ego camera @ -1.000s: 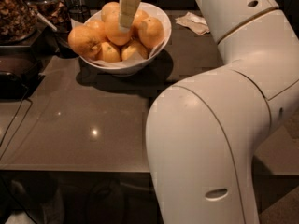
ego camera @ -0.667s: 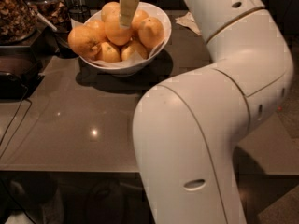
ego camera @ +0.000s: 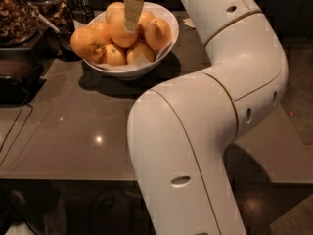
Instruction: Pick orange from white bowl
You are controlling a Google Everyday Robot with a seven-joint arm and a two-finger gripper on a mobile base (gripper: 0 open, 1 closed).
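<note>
Glossy grey-brown bench point(ego camera: 73, 131), open in front of white bowl point(ego camera: 168, 39); left edge crowded by dark containers point(ego camera: 19, 23), right half taken up by smooth white arm point(ego camera: 220, 106). Bowl round, flaring rim, paper-lined, heaped with dimpled fruit. Tool point(ego camera: 131, 26) over topmost orange point(ego camera: 119, 35) at centre of heap. Opening and hold: cannot tell.

The gripper point(ego camera: 131, 19) hangs at 12 o'clock over the white bowl point(ego camera: 165, 44). Its upper part is chopped off by the top edge, and it covers the middle of the orange point(ego camera: 116, 33) behind it. The arm point(ego camera: 210, 131) runs out of frame at 12 and 6 o'clock and blocks the table point(ego camera: 73, 131) toward 3. A container point(ego camera: 14, 13) at 10 o'clock is cut by the left edge, contents too murky to name.
</note>
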